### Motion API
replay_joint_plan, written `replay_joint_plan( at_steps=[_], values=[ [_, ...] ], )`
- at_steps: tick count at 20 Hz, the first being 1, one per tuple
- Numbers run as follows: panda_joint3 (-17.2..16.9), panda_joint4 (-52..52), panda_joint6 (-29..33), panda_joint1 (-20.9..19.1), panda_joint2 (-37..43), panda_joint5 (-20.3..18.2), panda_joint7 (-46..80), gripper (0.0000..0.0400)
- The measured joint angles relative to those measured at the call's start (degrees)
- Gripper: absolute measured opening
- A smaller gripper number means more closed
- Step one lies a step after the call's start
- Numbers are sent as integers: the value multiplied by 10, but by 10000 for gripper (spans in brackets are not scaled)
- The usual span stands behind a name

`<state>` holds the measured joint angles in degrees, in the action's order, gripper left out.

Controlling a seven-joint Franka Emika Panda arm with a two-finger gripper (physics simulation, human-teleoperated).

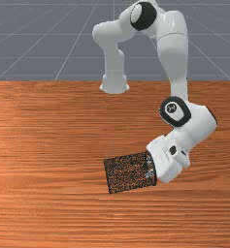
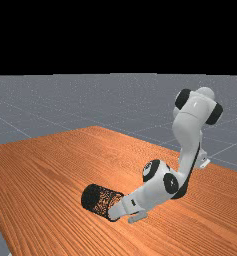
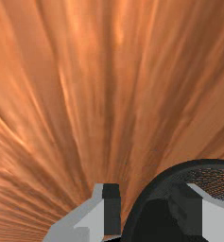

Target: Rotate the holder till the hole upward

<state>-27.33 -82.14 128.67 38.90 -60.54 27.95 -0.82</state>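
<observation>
The black mesh holder (image 1: 126,173) lay on its side, mouth toward the tool (image 3: 148,211), which stood wide astride its near rim (image 3: 157,185).

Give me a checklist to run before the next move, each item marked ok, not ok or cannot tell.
1. Hole facing up: not ok, the holder lies on its side with the hole toward the gripper.
2. Gripper at the open end: ok.
3. One finger inside the rim, the other outside: ok.
4. Gripper shut on the rim: not ok, it is open, with the rim between the fingers.
5. Holder touching the table along its whole length: cannot tell.
</observation>
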Motion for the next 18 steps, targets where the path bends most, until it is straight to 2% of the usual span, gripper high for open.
replay_joint_plan(
  at_steps=[1,4,6,7,8,10,11,12,14,15,16,18],
  values=[
    [-1,-1,1,0,0,1,0,114],
    [-3,2,-1,-1,1,0,0,72],
    [-3,1,1,-3,6,-3,-1,81],
    [-2,-18,23,-3,19,4,-8,76],
    [15,-27,31,-18,34,-18,-18,74],
    [26,-45,43,-27,57,-30,-34,66],
    [54,-63,66,-53,81,-57,-65,67],
    [52,-68,65,-51,89,-58,-67,41],
    [99,-89,86,-92,119,-107,-120,87],
    [151,-100,92,-137,137,-166,-183,103],
    [163,-104,89,-147,154,-186,-206,109],
    [153,-118,78,-142,187,-199,-215,89]
  ],
)
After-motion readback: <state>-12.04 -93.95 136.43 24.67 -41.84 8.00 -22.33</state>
